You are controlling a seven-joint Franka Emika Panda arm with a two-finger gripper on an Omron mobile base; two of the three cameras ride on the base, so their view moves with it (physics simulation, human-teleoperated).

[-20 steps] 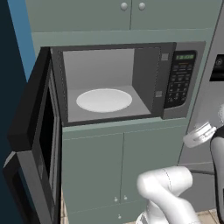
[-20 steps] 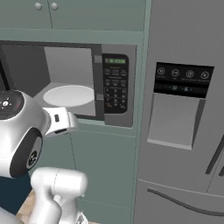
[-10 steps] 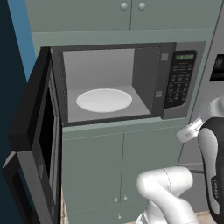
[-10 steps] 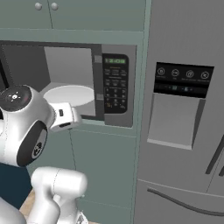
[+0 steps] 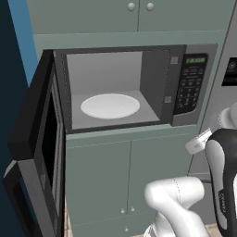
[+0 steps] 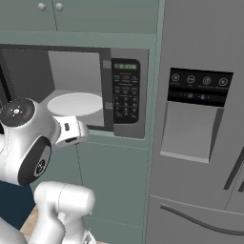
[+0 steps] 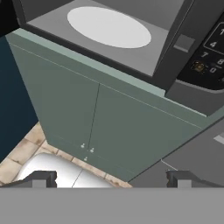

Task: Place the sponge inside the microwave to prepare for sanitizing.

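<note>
Presently, the large black-fronted microwave [image 5: 120,88] stands built into a wall of grey-green cabinetry, its door [image 5: 39,152] swung fully out to the left in the left base view. The pale grey cavity is exposed, and a round white turntable plate [image 5: 110,105] lies flat on its floor with nothing resting on it. The side keypad with green display [image 6: 125,90] sits on the right of the oven front.

Below the oven, a pair of grey-green cabinet doors [image 7: 109,127] are closed — two small knobs sit near their lower edge in the hand view. Above it, upper cabinet doors with two round knobs [image 5: 140,6] are likewise closed. To the right, in the right base view, a tall grey refrigerator [image 6: 200,119] carries a dark control panel and a recessed dispenser bay [image 6: 188,131].

The end effector [image 7: 109,179] is seen in the hand view — its two dark fingertips [image 7: 41,178] stand far apart at the lower edge, jaws wide, with nothing between them. It hangs in front of the microwave, higher than the cavity floor and apart from the oven. Tan floor tiles [image 7: 22,151] show beneath.

The sponge cannot be located in any of these views.
</note>
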